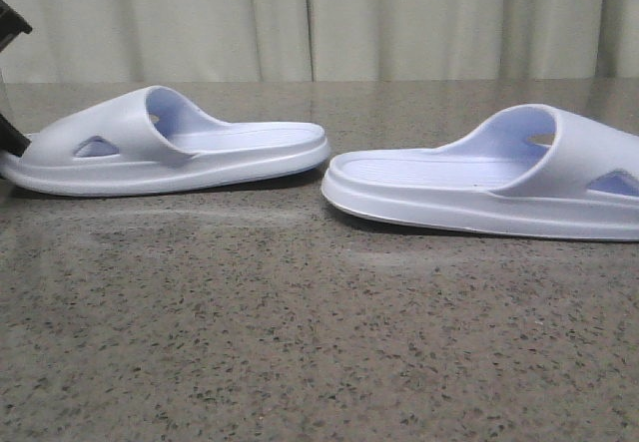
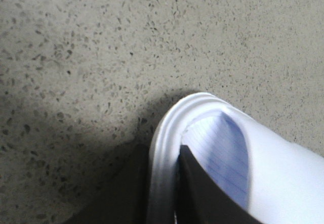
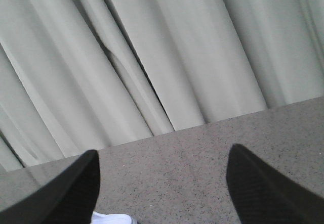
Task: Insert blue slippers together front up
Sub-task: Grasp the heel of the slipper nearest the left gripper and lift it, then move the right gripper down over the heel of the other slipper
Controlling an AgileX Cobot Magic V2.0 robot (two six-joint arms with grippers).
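Two pale blue-white slippers lie flat on the speckled table, heels facing each other. The left slipper [image 1: 165,153] has its strap at the left, the right slipper [image 1: 489,178] has its strap at the right. My left gripper [image 1: 12,141] shows only as black parts at the left edge of the front view. In the left wrist view it [image 2: 164,155] is shut on the end rim of the left slipper [image 2: 167,128], one finger outside and one on the ribbed footbed. My right gripper [image 3: 163,153] is open and empty, held above a white slipper edge [image 3: 114,219].
The speckled stone table [image 1: 300,342] stretches toward the front. A pale pleated curtain [image 1: 319,18] hangs behind the table's far edge and also fills the upper part of the right wrist view [image 3: 152,52].
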